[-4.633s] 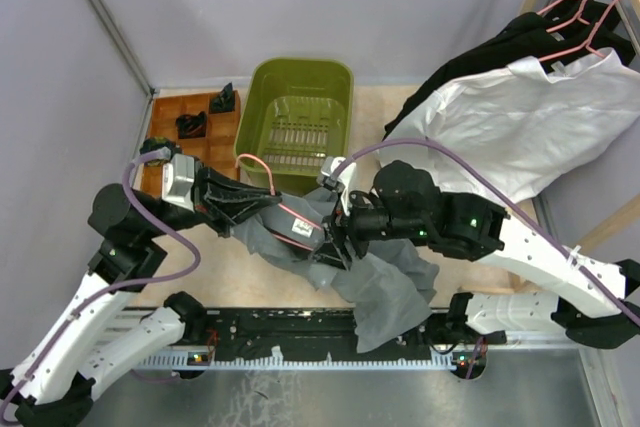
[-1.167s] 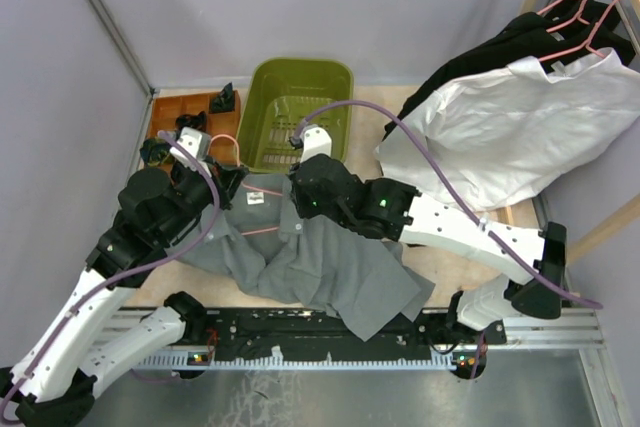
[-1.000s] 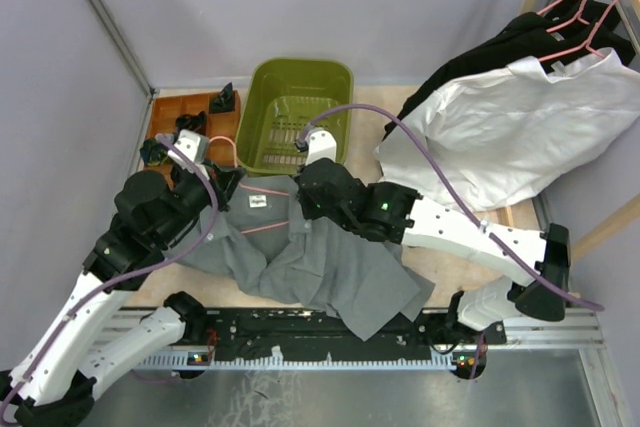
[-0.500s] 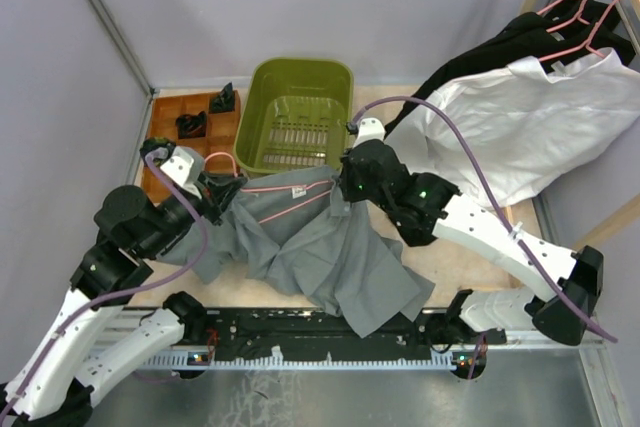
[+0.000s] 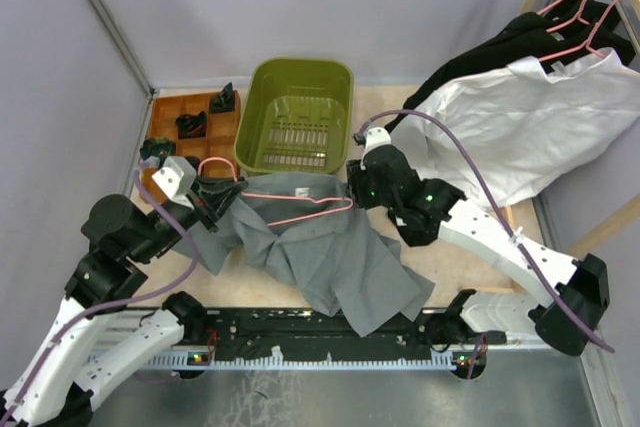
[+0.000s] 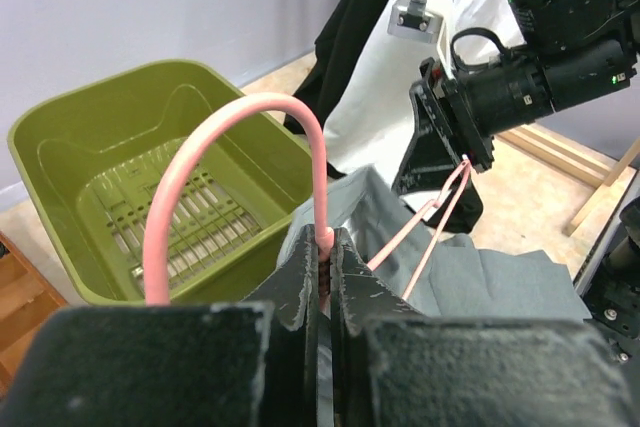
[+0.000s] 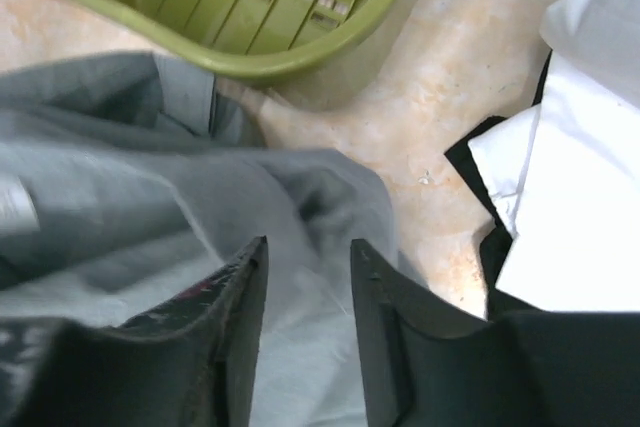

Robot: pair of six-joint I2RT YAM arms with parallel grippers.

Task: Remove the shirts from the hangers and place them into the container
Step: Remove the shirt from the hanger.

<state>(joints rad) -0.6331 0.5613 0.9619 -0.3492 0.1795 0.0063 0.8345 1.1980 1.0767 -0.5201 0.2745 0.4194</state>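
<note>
1. Nearest, the grey shirt (image 5: 340,262) lies heaped on the table (image 5: 385,112) between the arms, with one corner reaching the near rail (image 5: 300,355). A pull toward the far side could catch that corner on the rail or drag it off the edge.
2. On the left, the left gripper (image 6: 322,247) has its fingers pressed together on the neck of the pink hanger (image 5: 295,205), just under the hook. The wire is thin and round, so it may twist or slip in that pinch under load.
3. At the hanger's right end, the right gripper (image 7: 305,257) hovers with its fingers parted over grey cloth, clamping nothing. I cannot tell whether the wire is fully clear of the collar. If it is not, moving the hanger would haul the shirt along.
4. Just beyond, the container (image 5: 298,62) holds no cloth. The floppy shirt looks clearly bigger than it, so a one-point grasp risks sleeves trailing over the rim.
5. Far right, the white shirt (image 5: 520,127) hangs beside the right arm (image 5: 480,232). A wide swing could snag it.
</note>
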